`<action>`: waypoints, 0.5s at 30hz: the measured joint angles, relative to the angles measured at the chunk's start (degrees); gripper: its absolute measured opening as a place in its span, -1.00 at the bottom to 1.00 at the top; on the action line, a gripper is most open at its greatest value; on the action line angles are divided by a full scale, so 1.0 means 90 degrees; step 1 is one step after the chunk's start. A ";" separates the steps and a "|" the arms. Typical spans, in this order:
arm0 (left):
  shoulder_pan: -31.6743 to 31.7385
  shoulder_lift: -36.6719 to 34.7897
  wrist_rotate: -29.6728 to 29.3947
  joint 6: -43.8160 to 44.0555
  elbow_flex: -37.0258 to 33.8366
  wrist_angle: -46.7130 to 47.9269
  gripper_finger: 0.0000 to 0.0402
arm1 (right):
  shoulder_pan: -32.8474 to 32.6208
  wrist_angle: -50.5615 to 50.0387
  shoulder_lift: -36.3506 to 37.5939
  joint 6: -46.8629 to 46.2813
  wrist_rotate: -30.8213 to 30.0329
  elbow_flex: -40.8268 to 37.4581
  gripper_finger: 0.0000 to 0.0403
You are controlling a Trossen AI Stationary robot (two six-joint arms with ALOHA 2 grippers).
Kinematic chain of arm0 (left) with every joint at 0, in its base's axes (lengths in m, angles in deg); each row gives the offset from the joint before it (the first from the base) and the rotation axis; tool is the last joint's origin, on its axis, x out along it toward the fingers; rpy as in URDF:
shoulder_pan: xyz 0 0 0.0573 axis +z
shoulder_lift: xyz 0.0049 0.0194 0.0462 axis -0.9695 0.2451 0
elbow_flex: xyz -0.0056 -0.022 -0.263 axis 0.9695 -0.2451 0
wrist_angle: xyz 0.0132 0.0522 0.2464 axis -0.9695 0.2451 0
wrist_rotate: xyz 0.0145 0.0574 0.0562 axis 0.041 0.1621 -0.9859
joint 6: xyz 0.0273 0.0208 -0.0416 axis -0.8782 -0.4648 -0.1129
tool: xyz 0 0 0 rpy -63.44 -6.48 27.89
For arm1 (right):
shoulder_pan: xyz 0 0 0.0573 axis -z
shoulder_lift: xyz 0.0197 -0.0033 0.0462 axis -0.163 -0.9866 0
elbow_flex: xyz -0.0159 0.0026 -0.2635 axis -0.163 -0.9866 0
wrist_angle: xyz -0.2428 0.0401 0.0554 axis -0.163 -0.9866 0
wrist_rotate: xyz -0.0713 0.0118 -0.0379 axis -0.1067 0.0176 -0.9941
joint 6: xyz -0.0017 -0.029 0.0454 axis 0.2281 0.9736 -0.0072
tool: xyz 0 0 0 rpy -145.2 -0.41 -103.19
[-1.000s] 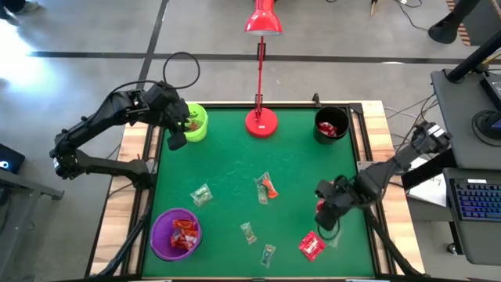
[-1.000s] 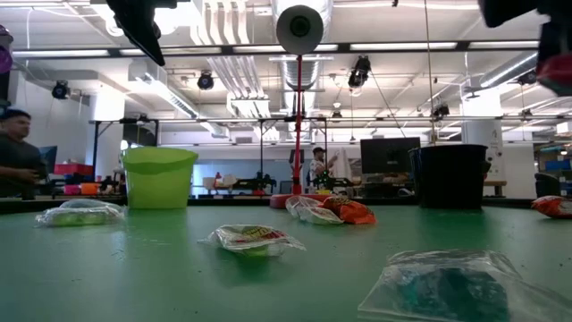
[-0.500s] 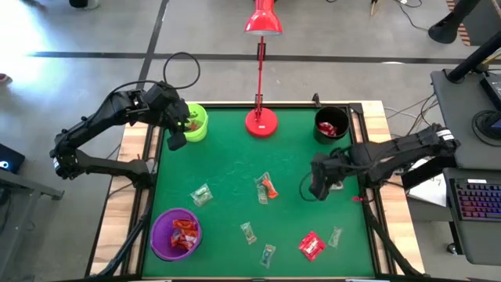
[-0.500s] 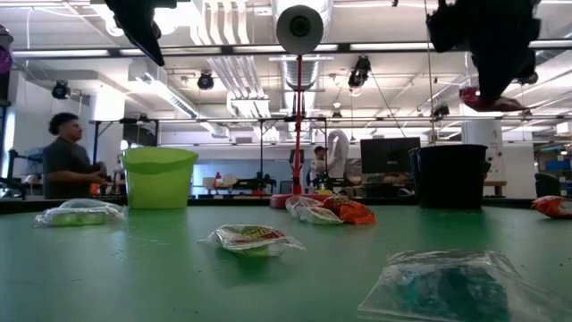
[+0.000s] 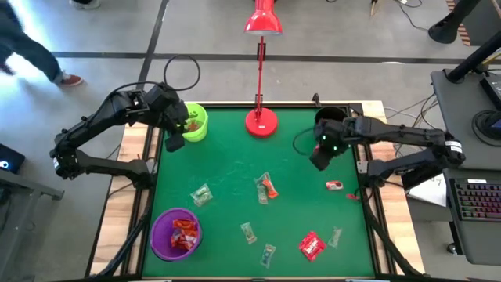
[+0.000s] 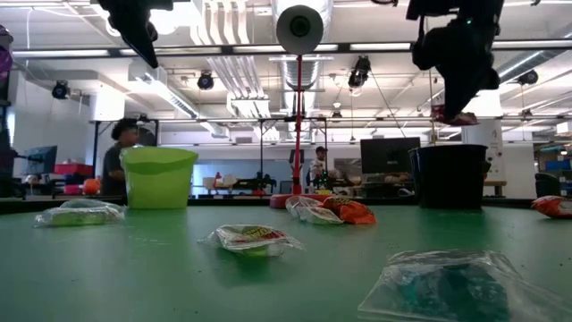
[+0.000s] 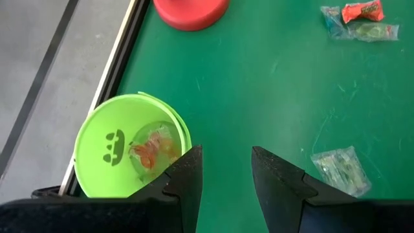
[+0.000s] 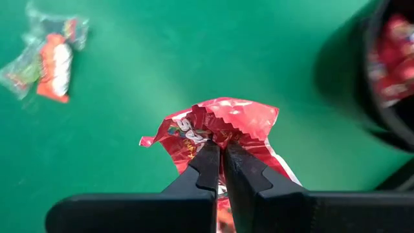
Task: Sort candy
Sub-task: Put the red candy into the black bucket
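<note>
Beside black cup, right gripper pinching red candy

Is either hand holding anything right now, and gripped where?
The right hand pinches a red candy by its crimped wrapper edge, near the black cup. The left hand is open and empty.

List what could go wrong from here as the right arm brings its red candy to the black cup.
1. The right gripper pinches the red candy only by a wrapper edge, so it may slip out before reaching the black cup.
2. In the high view the gripper is beside the cup, not over it; releasing now would likely drop the candy onto the green table.
</note>
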 joint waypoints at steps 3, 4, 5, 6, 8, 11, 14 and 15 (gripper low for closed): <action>0.0000 0.0000 0.0000 0.0029 0.0000 0.0036 -0.42 | 0.0557 0.0000 0.0000 0.0495 0.0004 0.0069 -0.96; 0.0000 0.0000 0.0000 0.0062 0.0000 0.0040 -0.42 | 0.0739 0.0008 0.0004 0.0645 0.0003 0.0093 -0.96; 0.0000 0.0000 0.0000 0.0082 0.0000 0.0037 -0.42 | 0.0918 -0.0005 0.0005 0.0809 0.0007 0.0127 -0.96; 0.0000 0.0000 0.0000 0.0123 0.0000 0.0036 -0.42 | 0.1095 -0.0008 0.0005 0.0937 0.0010 0.0168 -0.96; 0.0000 0.0000 0.0000 0.0190 0.0000 0.0036 -0.42 | 0.1434 0.0004 0.0005 0.1196 0.0008 0.0267 -0.96; 0.0000 0.0000 0.0000 0.0290 0.0000 0.0036 -0.42 | 0.1949 0.0000 0.0002 0.1592 0.0010 0.0423 -0.96; 0.0000 0.0000 0.0000 0.0336 0.0000 0.0041 -0.42 | 0.2478 -0.0010 -0.0026 0.1991 0.0006 0.0580 -0.96; 0.0000 0.0000 0.0000 0.0354 0.0000 0.0041 -0.42 | 0.2655 -0.0012 -0.0050 0.2126 0.0010 0.0632 -0.96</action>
